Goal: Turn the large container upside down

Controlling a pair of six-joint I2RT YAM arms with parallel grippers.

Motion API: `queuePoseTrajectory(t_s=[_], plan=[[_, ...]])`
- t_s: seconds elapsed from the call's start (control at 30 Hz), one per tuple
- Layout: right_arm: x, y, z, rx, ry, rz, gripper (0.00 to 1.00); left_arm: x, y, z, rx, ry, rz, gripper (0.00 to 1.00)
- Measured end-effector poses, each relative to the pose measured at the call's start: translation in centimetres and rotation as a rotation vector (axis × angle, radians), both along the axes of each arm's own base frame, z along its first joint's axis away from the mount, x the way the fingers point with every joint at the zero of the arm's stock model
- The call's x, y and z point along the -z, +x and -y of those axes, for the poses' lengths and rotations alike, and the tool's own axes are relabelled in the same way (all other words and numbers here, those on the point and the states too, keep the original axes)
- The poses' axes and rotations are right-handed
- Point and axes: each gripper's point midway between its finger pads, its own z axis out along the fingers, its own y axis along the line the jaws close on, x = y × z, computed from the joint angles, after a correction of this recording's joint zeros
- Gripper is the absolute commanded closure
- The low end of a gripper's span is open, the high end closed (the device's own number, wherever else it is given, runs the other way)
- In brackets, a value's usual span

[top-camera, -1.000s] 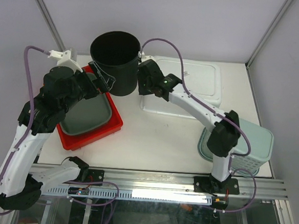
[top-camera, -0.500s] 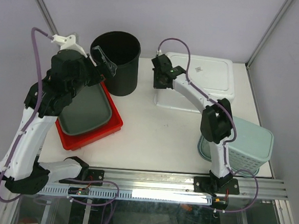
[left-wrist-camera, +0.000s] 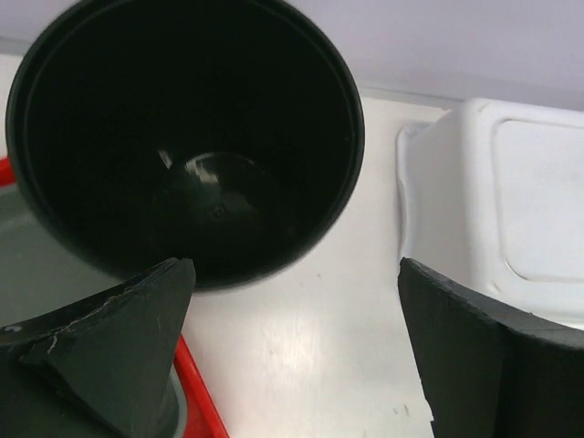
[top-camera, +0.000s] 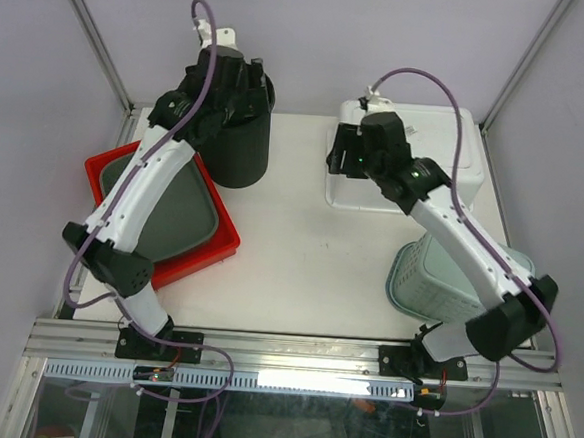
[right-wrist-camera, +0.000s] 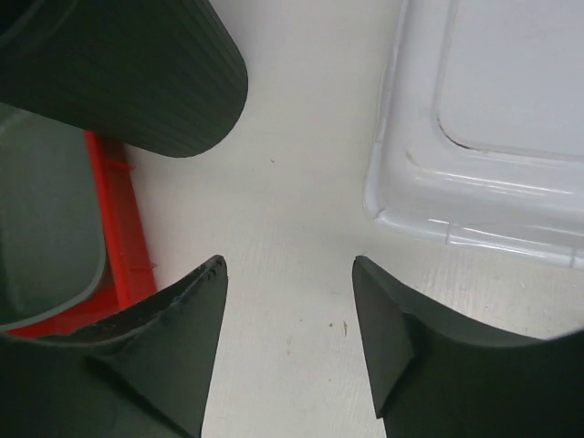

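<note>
Left claw (left-wrist-camera: pixel 294 274) wide open, empty, above container (left-wrist-camera: pixel 182 137).

Lighting: bright, even and diffuse from overhead; shadows faint.
Top view: sharp; light strip (top-camera: pixel 311 381) glows at 6 o'clock.
Left wrist view: large container (left-wrist-camera: pixel 182 137) near-black inside, with a small highlight on its floor; pale sheen on the surface (left-wrist-camera: pixel 292 351) at 6 o'clock.
Wrist views: end effector fingertips reasonably sharp.
</note>
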Motion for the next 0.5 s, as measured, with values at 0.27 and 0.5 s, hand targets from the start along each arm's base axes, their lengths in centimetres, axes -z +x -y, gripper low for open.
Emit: queuePoseTrajectory(t_s=[0.27, 0.5], plan=[[-1.6, -5.6, 4.4, 0.033, 0.051, 0.052, 0.35, 3.6, 6.6, 2.8, 0.057, 0.158, -0.013, 0.02], [0.6, -8.8, 7.3, 0.084, 0.013, -0.005, 0.35, 9.8, 8.9, 5.1, 0.137, 0.212, -0.126, 0.54]])
